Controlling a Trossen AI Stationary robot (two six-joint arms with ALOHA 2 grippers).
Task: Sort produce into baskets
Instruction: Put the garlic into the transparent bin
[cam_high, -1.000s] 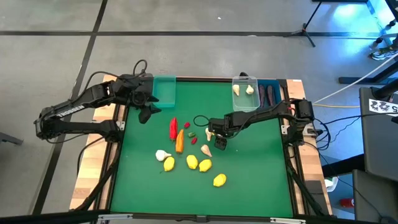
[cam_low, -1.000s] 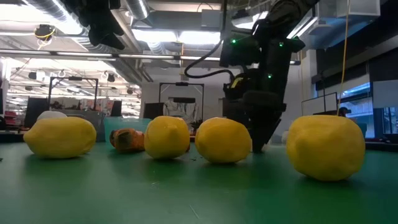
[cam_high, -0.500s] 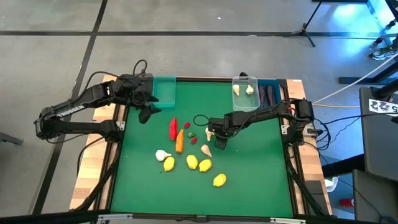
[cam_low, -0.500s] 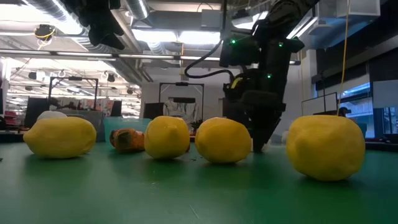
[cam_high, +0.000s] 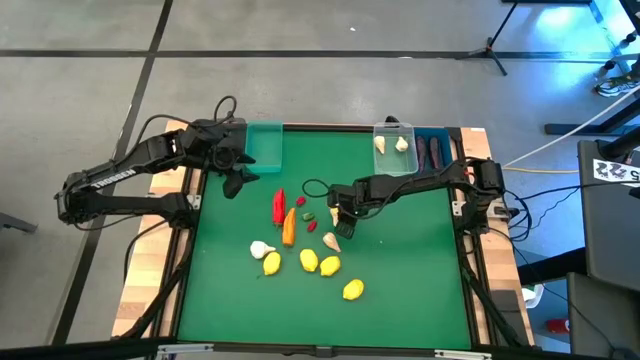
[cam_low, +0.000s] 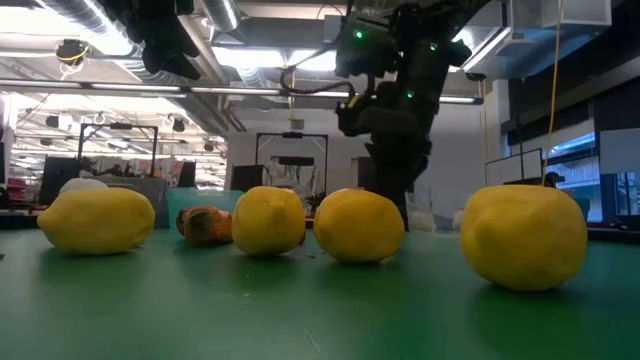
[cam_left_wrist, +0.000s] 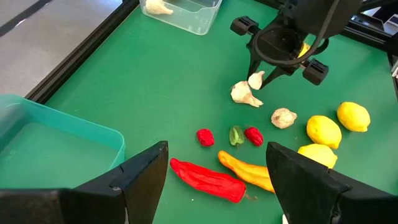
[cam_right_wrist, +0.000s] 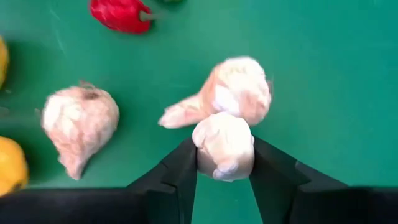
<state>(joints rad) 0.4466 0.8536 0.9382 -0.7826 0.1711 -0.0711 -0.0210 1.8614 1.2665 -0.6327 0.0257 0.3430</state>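
Right tool (cam_right_wrist: 222, 163) grips a garlic bulb (cam_right_wrist: 224, 146), seemingly lifted above the mat.

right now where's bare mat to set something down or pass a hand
Bare green mat runs right of the lemons to the table edge, and between the teal bin and the clear bin. Mid-table is crowded: red pepper, carrot, garlic bulbs, and the right hand shut on a garlic bulb.
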